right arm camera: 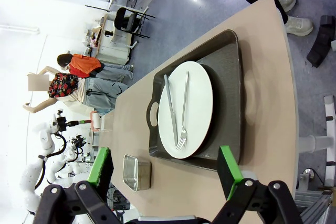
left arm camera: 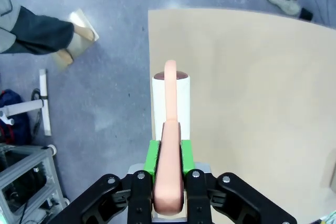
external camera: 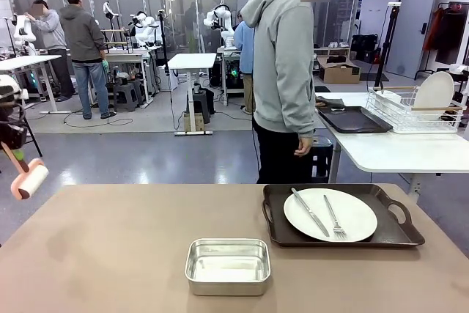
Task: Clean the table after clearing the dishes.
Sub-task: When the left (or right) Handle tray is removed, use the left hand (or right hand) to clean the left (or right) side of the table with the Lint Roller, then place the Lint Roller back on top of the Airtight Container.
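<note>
Tan desk point(external camera: 110, 240) first: at its left edge our left fingers point(left arm camera: 152, 157) clamp a pink-handled roller point(left arm camera: 170, 90); mid-desk sits a steel pan point(external camera: 228, 265); rightward, one plate point(external camera: 330, 214) on its tray point(external camera: 396, 234) awaits clearing, our right fingers point(right arm camera: 228, 167) spread apart above.

glossy grey floor point(external camera: 146, 159), white side table point(external camera: 388, 155), wire dish rack point(external camera: 396, 113)

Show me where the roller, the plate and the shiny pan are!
roller point(left arm camera: 169, 135): left wrist view, on its pink handle.
plate point(external camera: 357, 214): front view, on its bare white right side.
shiny pan point(external camera: 228, 269): front view, on its bare bottom.
</note>
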You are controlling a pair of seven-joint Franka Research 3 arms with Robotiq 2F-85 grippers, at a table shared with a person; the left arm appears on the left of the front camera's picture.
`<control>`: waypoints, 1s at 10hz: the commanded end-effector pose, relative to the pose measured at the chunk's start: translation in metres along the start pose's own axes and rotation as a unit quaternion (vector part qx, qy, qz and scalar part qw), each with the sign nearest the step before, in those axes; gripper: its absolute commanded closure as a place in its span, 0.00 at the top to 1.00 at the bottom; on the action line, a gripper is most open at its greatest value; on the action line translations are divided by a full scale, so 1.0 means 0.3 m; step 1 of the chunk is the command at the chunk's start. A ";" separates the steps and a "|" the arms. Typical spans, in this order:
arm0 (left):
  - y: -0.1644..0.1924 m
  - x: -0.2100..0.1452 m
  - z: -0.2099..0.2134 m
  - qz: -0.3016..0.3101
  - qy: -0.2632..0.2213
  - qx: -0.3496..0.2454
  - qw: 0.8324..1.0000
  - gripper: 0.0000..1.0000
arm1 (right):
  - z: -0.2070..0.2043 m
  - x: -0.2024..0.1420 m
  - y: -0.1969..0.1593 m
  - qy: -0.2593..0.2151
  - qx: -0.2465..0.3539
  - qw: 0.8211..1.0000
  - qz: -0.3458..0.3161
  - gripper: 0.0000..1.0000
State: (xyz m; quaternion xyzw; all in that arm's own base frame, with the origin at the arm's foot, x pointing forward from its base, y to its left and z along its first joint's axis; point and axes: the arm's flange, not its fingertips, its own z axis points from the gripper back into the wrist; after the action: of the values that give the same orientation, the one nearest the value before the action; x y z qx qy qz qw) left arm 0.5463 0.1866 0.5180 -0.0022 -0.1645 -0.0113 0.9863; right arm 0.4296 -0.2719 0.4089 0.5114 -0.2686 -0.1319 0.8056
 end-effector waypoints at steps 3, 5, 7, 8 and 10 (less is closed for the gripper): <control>0.000 0.000 0.000 0.000 0.000 0.000 1.000 0.21 | 0.002 -0.005 0.009 0.000 0.003 1.000 0.001 1.00; 0.000 0.000 0.000 0.000 0.000 0.000 1.000 0.21 | 0.002 -0.005 0.009 0.000 0.003 1.000 0.001 1.00; 0.000 0.000 0.000 0.000 0.000 0.000 1.000 0.21 | 0.002 -0.005 0.009 0.000 0.003 1.000 0.001 1.00; 0.000 0.000 0.000 0.000 0.000 0.000 1.000 0.21 | 0.002 -0.005 0.009 0.000 0.003 1.000 0.001 1.00; 0.000 0.000 0.000 0.000 0.000 0.000 1.000 0.21 | 0.002 -0.005 0.009 0.000 0.003 1.000 0.001 1.00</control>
State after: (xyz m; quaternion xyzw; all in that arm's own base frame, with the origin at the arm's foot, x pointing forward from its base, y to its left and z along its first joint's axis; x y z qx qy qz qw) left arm 0.5463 0.1846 0.5137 -0.0039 -0.1611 -0.0126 0.9869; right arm 0.4296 -0.2718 0.4089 0.5114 -0.2686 -0.1319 0.8056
